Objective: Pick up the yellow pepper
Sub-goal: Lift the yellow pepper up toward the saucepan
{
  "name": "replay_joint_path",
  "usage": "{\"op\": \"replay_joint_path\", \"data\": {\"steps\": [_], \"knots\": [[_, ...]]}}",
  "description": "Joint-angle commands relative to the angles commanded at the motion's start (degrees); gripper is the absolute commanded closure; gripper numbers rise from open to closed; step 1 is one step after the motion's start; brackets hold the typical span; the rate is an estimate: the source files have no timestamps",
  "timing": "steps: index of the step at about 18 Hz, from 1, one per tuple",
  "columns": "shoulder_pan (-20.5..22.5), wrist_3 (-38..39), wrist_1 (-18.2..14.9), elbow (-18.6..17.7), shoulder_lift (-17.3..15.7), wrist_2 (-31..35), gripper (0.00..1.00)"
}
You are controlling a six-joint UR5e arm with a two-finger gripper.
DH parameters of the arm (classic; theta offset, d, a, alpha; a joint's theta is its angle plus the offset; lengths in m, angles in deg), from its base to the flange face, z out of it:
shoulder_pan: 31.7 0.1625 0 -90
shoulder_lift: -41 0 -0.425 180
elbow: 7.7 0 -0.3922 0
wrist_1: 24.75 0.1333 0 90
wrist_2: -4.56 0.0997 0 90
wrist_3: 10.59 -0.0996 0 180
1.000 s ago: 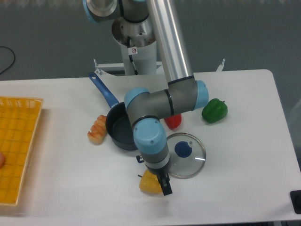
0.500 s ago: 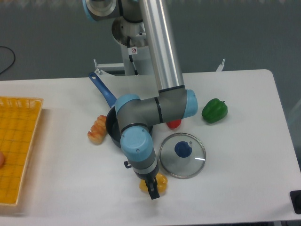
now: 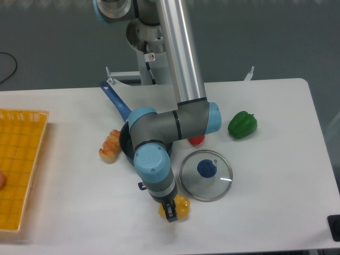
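The yellow pepper (image 3: 181, 206) lies on the white table near the front edge, just left of the glass lid. My gripper (image 3: 170, 211) points down right over it, one dark finger (image 3: 169, 213) showing in front of the pepper and covering its left part. The wrist hides the other finger, so I cannot tell whether the jaws are closed on the pepper. The green pepper (image 3: 242, 124) sits at the right, and a bit of the red pepper (image 3: 197, 140) peeks out from behind the arm.
A dark pan (image 3: 126, 144) with a blue handle (image 3: 117, 101) sits behind the arm. A glass lid (image 3: 206, 175) with a blue knob lies to the right. A croissant-like toy (image 3: 110, 146) is left of the pan, and a yellow basket (image 3: 18, 164) is at far left.
The arm swung left by several centimetres and lowered over the yellow pepper. The pepper rolled slightly to the right, toward the lid.
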Motion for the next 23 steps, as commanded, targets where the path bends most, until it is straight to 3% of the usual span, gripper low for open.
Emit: {"op": "replay_joint_path", "data": {"steps": [2,7,16,23], "knots": [[0.3,0.0,-0.4,0.0,-1.3,0.1,0.41],[1.2,0.8,-6.0,-0.4,-6.1,0.1,0.41],[1.3,10.0,-21.3,-0.9,-11.5,-1.0,0.40],[1.5,9.6,-22.1,-1.5,-12.5,-1.3,0.40]]}}
